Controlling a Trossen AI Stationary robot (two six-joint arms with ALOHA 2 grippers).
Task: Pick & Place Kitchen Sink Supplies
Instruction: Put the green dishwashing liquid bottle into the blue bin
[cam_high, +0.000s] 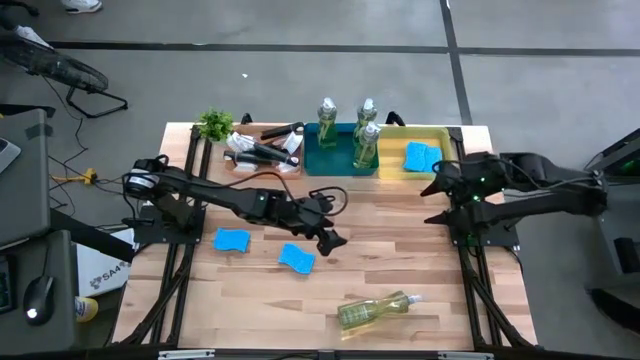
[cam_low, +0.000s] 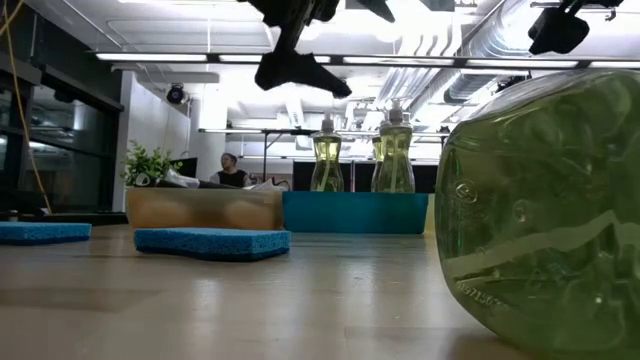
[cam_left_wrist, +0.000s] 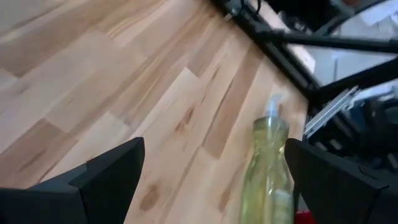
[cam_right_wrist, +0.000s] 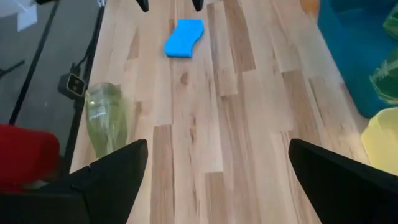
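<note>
From above, the left gripper (cam_high: 330, 238) hangs spread and empty over the middle of the tabletop (cam_high: 400, 260), between a blue sponge (cam_high: 297, 258) just beside it and the fallen bottle (cam_high: 375, 309) lying nearer the front edge, its long axis running across the table with the pump end toward the right; the right gripper (cam_high: 437, 190) moves spread by the yellow bin (cam_high: 432, 133), farther from the bottle, so the left arm looks the nearer; at table height the bottle (cam_low: 545, 210) fills the near right, the left gripper (cam_low: 300, 65) high above the sponge (cam_low: 212, 241); the left wrist view looks down at the bottle (cam_left_wrist: 268, 168) ahead between its open fingers; the right wrist view shows bottle (cam_right_wrist: 106, 121) and sponge (cam_right_wrist: 183, 38) well apart from its own spread fingers
</note>
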